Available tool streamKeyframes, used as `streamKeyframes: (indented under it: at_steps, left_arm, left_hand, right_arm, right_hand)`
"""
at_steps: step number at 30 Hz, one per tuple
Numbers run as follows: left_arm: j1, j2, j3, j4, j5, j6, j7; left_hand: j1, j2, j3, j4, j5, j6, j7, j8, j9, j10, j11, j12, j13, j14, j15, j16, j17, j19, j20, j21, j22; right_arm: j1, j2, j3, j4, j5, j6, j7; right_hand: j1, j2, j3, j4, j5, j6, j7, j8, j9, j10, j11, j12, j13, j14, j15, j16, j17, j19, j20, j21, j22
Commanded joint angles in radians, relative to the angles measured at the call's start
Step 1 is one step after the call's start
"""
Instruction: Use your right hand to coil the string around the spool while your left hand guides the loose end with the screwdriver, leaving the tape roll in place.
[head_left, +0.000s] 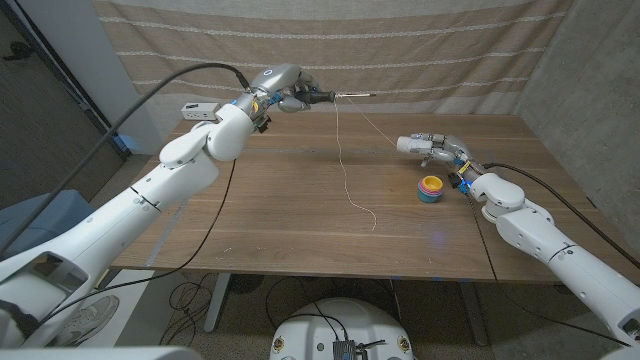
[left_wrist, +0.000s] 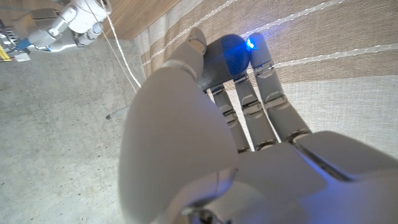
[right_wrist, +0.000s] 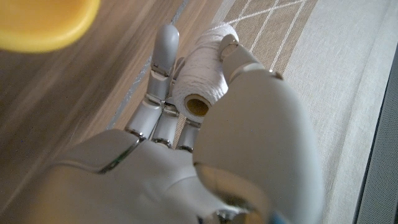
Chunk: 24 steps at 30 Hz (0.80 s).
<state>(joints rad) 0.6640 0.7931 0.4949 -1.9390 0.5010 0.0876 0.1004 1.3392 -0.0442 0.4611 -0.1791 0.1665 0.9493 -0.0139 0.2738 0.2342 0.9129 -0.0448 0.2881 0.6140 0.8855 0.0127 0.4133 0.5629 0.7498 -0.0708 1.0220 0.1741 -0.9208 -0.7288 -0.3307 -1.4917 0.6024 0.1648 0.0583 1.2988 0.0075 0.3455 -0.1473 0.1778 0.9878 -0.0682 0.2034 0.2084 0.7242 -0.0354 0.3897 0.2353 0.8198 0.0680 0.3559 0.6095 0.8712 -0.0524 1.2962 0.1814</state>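
Observation:
My left hand (head_left: 283, 92) is raised above the table's far left and grips a screwdriver (head_left: 330, 96) whose thin shaft points right. Its black handle (left_wrist: 221, 57) sits inside the curled fingers. A white string (head_left: 343, 160) hangs over the shaft, drops to the table and ends in a loose curl near the middle. Another strand runs right to the white spool (head_left: 410, 145), which my right hand (head_left: 437, 150) holds above the table's right side. The spool (right_wrist: 202, 78) lies between thumb and fingers, wound with string. A yellow, blue and red tape roll (head_left: 430, 189) lies just in front of the right hand.
The wooden table (head_left: 280, 215) stands in front of a striped curtain (head_left: 400, 50). A black cable (head_left: 170, 85) arcs over the left arm, and another cable trails along the right forearm. A small white device (head_left: 198, 112) lies at the far left corner.

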Motion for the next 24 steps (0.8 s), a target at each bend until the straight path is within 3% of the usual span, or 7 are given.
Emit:
streamKeyframes:
  at_steps: [1, 12, 24]
  left_arm:
    - [0.001, -0.01, 0.012, 0.015, 0.045, 0.043, 0.045]
    - [-0.034, -0.033, 0.07, 0.042, 0.127, 0.074, 0.051]
    - [-0.072, -0.059, 0.144, 0.078, 0.235, 0.089, 0.038]
  left_hand:
    - [0.134, 0.142, 0.022, 0.015, 0.004, 0.136, 0.087, -0.001, 0.005, 0.011, -0.003, -0.002, 0.005, 0.137, -0.19, 0.002, 0.005, 0.004, -0.131, 0.004, 0.003]
    - [0.136, 0.14, 0.022, 0.014, 0.005, 0.147, 0.089, 0.0, 0.003, 0.024, -0.006, -0.005, -0.002, 0.153, -0.196, -0.003, -0.009, 0.011, -0.129, 0.012, 0.005]
    - [0.137, 0.139, 0.022, 0.013, 0.008, 0.152, 0.089, -0.004, 0.0, 0.032, 0.0, -0.011, -0.011, 0.161, -0.192, -0.006, -0.015, 0.014, -0.129, 0.016, 0.005]
  right_arm:
    - [-0.055, -0.083, 0.026, -0.084, 0.129, 0.002, 0.219]
    - [-0.061, -0.116, 0.024, -0.156, 0.163, 0.045, 0.353]
    - [0.014, -0.115, -0.023, -0.203, 0.159, 0.078, 0.496]
  right_hand:
    - [0.115, 0.124, 0.014, 0.008, 0.004, 0.111, 0.103, 0.005, 0.003, 0.236, 0.086, 0.009, 0.1, 0.397, -0.283, 0.001, 0.005, -0.189, -0.148, 0.007, -0.001]
    - [0.117, 0.125, 0.016, 0.007, 0.005, 0.108, 0.105, 0.003, 0.004, 0.235, 0.091, 0.006, 0.102, 0.398, -0.284, 0.0, 0.009, -0.192, -0.147, 0.012, 0.0]
    - [0.124, 0.126, 0.02, 0.003, 0.004, 0.107, 0.112, 0.003, 0.004, 0.243, 0.1, 0.003, 0.098, 0.402, -0.288, -0.004, 0.005, -0.19, -0.146, 0.021, 0.0]
